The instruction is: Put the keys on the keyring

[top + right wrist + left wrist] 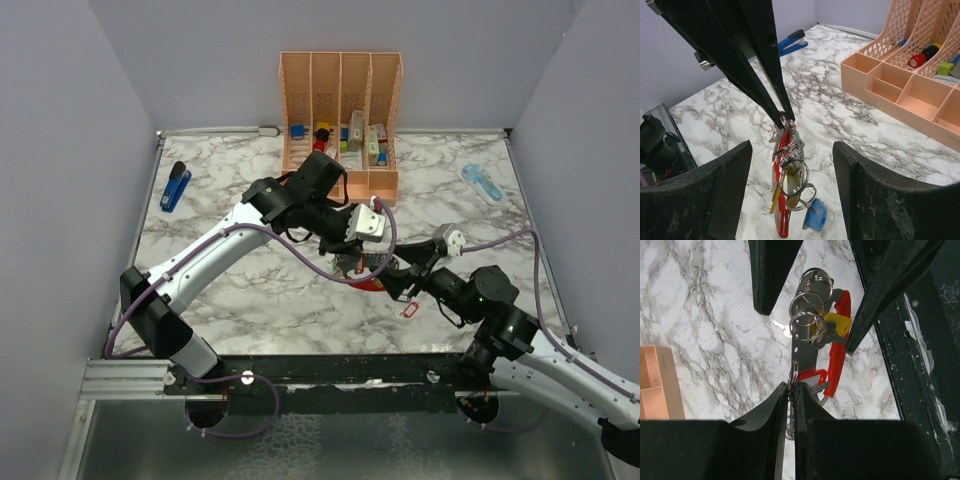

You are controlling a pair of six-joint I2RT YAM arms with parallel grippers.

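Observation:
My left gripper point(791, 388) is shut on a small silver split ring at the top end of the keyring point(836, 352), a red clip with a grey metal side. It holds the keyring hanging above the table point(368, 281). Several split rings sit on the grey side, carrying a yellow key point(838, 324), a red-tagged key point(812, 377) and a blue-headed key point(815, 218). My right gripper point(792, 148) is open, its fingers apart on either side of the hanging keyring point(783, 220) without touching it. In the top view the left gripper point(354, 262) and right gripper point(400, 272) meet mid-table.
A peach desk organiser point(340, 110) with small items stands at the back. A blue stapler point(175, 186) lies far left and a light blue object point(481, 182) far right. A tiny red oval loop point(409, 310) lies on the marble near the right arm.

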